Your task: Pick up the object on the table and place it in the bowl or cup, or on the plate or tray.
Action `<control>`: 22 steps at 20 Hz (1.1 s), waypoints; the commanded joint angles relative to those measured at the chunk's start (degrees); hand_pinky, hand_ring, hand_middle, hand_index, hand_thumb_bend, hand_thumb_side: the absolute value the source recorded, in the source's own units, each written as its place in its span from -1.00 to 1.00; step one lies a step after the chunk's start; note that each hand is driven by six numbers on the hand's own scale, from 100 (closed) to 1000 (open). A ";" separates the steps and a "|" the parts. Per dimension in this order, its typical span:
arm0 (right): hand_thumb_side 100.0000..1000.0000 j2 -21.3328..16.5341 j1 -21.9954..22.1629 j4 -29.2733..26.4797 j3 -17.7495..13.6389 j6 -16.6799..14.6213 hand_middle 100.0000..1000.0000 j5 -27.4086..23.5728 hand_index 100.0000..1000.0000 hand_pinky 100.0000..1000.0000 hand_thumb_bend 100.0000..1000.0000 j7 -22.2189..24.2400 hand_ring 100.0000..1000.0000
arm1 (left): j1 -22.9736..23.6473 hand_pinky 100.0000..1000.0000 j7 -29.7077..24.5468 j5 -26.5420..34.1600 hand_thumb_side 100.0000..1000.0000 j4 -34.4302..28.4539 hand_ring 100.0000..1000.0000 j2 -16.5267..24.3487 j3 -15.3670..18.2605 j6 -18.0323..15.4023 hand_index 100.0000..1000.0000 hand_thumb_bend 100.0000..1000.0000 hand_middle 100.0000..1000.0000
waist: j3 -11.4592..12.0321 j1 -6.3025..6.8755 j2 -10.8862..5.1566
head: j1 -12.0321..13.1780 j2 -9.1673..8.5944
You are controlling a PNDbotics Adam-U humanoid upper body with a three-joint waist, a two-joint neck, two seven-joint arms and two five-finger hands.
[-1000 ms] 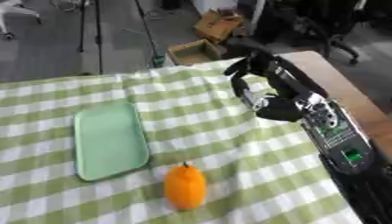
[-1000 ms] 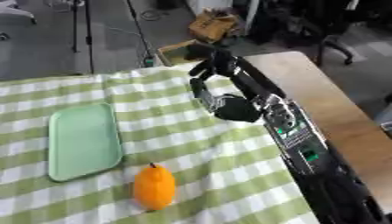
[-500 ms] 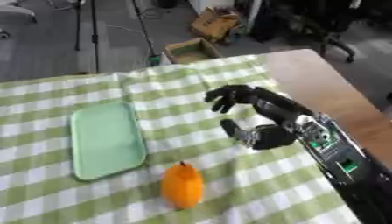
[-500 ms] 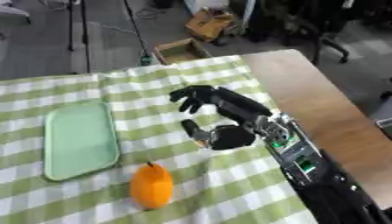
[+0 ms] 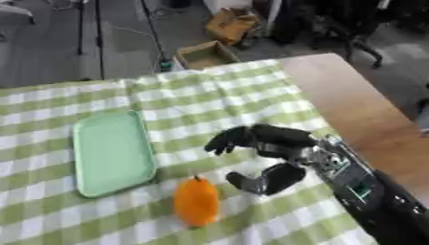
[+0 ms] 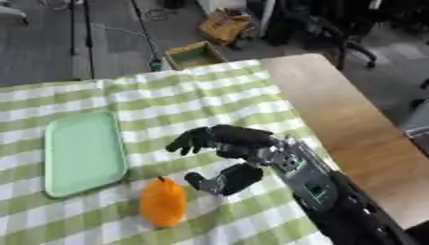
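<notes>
A table [image 5: 352,100] under a green checked cloth [image 5: 226,100] carries a pale green tray [image 5: 110,152] on its left side. Just right of the tray's near corner lies an orange fruit [image 5: 197,201]. The right hand [image 5: 272,158] hovers just beside the fruit, fingers and thumb spread apart, holding nothing. This looks like the reach step; next the hand must close around the fruit, then carry it left onto the tray.

Black right hand [image 5: 272,158], silver wrist w/ green lights, black forearm
</notes>
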 commanded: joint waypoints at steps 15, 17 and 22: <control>0.10 2.01 -2.30 2.75 5.01 -4.94 0.68 3.38 0.91 0.40 -0.66 5.68 0.56 | -0.41 0.50 -0.26 0.10 0.66 -1.16 0.25 0.57 -0.24 -0.18 0.69 -0.40 0.42 | 0.20 -0.50 -10.76 | -0.42 -0.09; -0.04 2.07 -2.23 2.71 5.45 -5.82 0.69 4.80 0.91 0.37 -0.38 6.78 0.57 | -0.39 0.50 -0.31 0.09 0.66 -1.16 0.25 0.56 -0.27 -0.19 0.69 -0.40 0.42 | 0.14 -0.44 -10.78 | -0.44 -0.12; -0.28 2.51 -2.60 3.85 6.18 -8.84 0.75 10.17 0.94 0.50 0.04 9.46 0.70 | -0.35 0.50 -0.36 0.12 0.66 -1.16 0.25 0.55 -0.28 -0.21 0.69 -0.40 0.42 | 0.09 -0.31 -10.86 | -0.66 -0.22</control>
